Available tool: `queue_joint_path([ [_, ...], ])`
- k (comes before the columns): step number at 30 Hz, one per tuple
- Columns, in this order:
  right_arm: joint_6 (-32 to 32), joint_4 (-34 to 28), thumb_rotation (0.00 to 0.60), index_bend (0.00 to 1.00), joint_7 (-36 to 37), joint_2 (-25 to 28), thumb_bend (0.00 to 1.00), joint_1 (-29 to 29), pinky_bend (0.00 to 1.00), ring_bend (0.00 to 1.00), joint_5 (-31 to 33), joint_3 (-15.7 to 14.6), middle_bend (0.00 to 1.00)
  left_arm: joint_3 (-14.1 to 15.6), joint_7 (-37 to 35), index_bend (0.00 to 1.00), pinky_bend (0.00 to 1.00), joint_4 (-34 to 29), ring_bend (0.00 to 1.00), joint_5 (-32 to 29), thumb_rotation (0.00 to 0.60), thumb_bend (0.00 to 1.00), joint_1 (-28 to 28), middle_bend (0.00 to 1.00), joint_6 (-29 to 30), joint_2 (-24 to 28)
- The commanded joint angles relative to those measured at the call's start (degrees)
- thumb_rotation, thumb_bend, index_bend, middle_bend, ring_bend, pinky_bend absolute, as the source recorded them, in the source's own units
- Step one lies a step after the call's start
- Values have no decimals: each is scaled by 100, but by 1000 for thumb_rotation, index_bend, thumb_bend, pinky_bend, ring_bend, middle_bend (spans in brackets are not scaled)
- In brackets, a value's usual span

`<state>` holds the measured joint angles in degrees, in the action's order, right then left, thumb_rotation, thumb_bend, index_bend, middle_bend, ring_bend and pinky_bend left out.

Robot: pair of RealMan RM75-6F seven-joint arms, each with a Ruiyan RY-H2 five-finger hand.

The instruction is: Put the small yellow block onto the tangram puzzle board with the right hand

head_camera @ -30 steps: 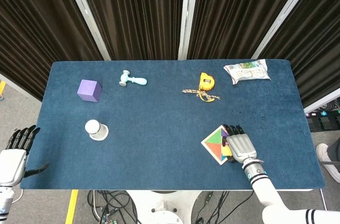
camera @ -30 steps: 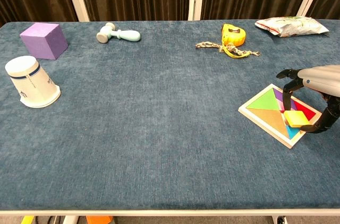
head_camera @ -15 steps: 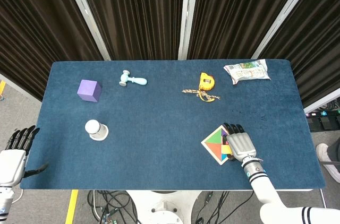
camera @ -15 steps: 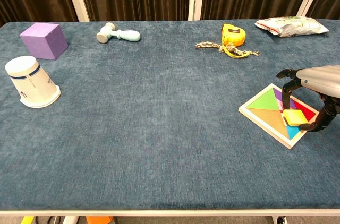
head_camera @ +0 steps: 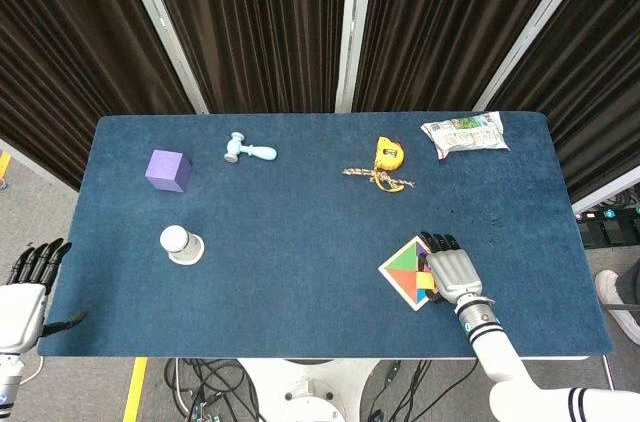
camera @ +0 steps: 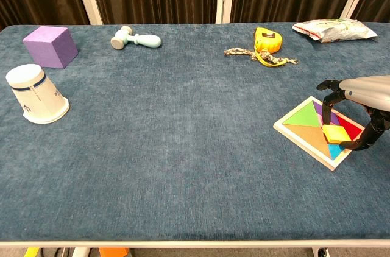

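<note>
1. The yellow block [camera: 334,134] lies on the board [camera: 303,131], on its right half, over the coloured pieces. The board itself lies flat on the counter [camera: 183,147], near the front right corner.

2. The right robot hand [camera: 361,111] is arched over the block. In the chest view one finger [camera: 329,96] points down behind the block and the thumb [camera: 361,140] curls beside it at the front. The thumb is touching the block or very close to it; I cannot tell if the hand grips the block or has let it go.

3. In the head view the right robot hand [head_camera: 452,268] covers the right part of the board [head_camera: 402,270], and only a small piece of yellow shows under it.

4. The left robot hand [head_camera: 27,292] is off the left edge of the counter. It holds nothing and its fingers are straight and apart.

5. I judge the step to be the placing itself, near its end: the block seems to rest on the board already, so the task is almost done.

6. The next move calls for spreading the fingers fully and then lifting the hand straight up. The thumb should go away from the block without pushing it. A sideways drag could slide the block to the edge of the board or shift the board on the cloth.
</note>
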<state>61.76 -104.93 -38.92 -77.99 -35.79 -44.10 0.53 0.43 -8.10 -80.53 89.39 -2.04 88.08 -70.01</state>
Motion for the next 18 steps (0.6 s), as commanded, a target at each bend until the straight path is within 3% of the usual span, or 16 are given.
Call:
queue_joint_path([
  [1,-3,-27,600,214,32,31,176,-2,0,0,-25,-8,0,1,8,60,49,-4,0,1,600,0,-1,36,-3,-2],
  [12,158,-270,600,169,347,288,176,102,0,0,-318,20,0,-8,33,60,49,-25,0,7,600,0,-7,36,-3,0],
  [15,418,-489,600,159,598,617,176,299,0,0,-692,-14,0,-8,71,60,49,-53,0,23,600,0,-15,36,-1,1],
  [18,965,-584,600,94,1110,1079,176,755,0,0,-1558,-210,0,-19,138,60,49,-119,0,41,600,0,-17,36,30,15],
])
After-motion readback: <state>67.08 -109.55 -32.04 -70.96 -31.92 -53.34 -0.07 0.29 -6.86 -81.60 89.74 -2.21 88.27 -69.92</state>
